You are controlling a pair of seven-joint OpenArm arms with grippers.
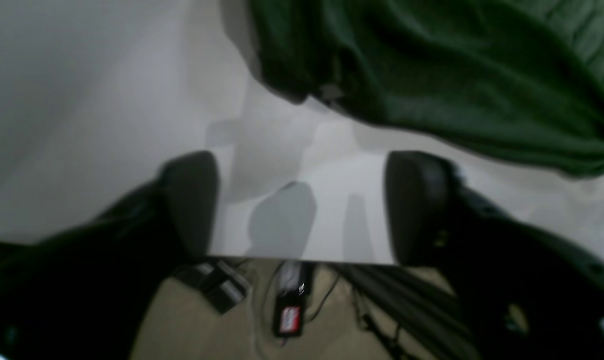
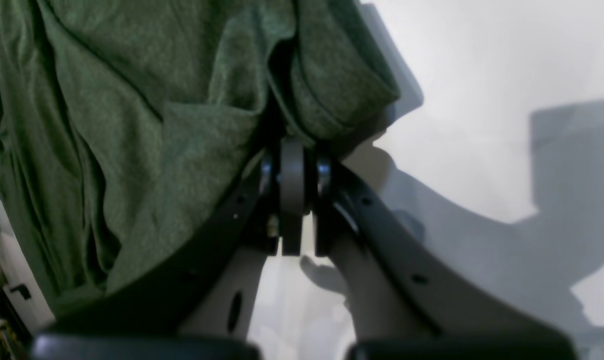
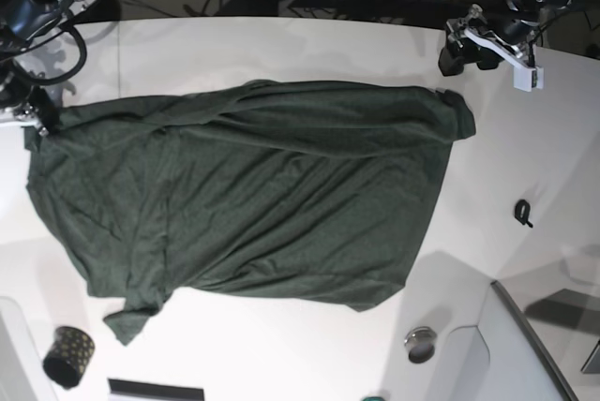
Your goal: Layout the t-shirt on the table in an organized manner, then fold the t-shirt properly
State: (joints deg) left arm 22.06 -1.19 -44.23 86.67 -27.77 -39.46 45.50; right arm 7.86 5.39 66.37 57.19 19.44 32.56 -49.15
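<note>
Right wrist view: right end effector [image 2: 292,172] clenched on a bunched t-shirt [image 2: 131,125] edge, fabric spreading ahead over the table [image 2: 482,75]. Left end effector [image 1: 302,205] released, t-shirt just ahead, apart.

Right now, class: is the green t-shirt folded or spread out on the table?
Mostly spread. In the base view the t-shirt lies open across the table, wrinkled, with some edges doubled over; no neat fold yet.

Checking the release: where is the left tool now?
In the base view's upper right, the left tool hangs open over the table, just off the t-shirt corner.
</note>
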